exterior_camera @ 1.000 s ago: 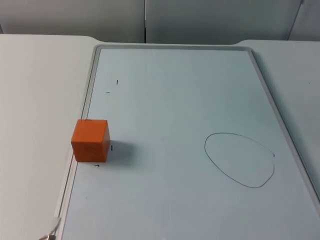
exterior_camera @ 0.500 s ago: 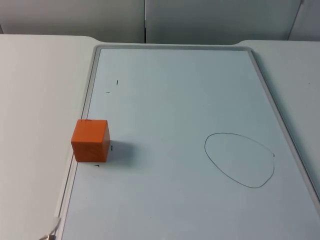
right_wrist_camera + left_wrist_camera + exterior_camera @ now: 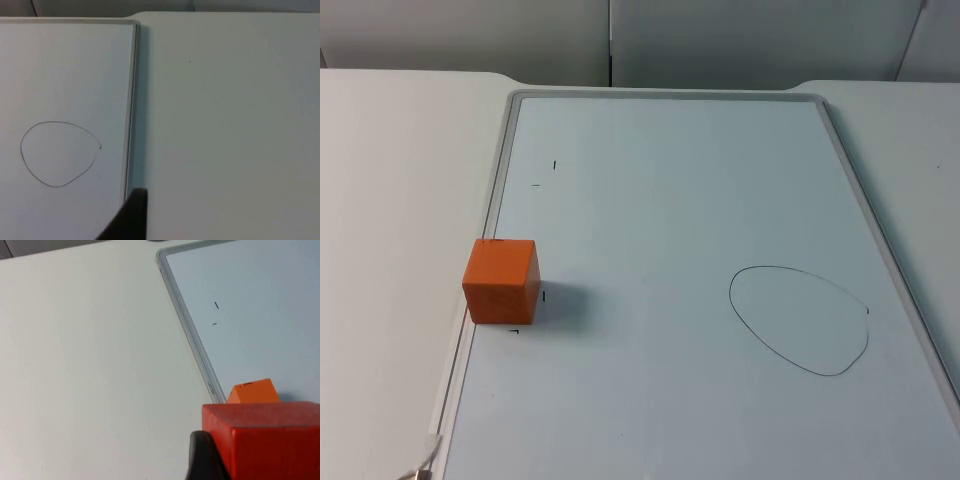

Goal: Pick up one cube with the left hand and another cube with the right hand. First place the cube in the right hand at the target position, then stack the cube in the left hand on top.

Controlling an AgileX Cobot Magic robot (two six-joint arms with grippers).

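White surface carries a whiteboard (image 3: 670, 300); an orange cube (image 3: 501, 281) sits at its left edge. Left gripper (image 3: 260, 460) jaws hold a red cube (image 3: 265, 440); right gripper (image 3: 131, 215) jaws cannot be judged. Risk: the drawn oval (image 3: 798, 320) target stays bare if the red cube slips.

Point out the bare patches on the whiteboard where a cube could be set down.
The drawn outline encloses bare board. The broad stretch between the orange cube and that outline is open, as is the far half past the small pen marks. Tightest spot: the whiteboard edge where the orange cube sits. The left gripper holds a red cube.
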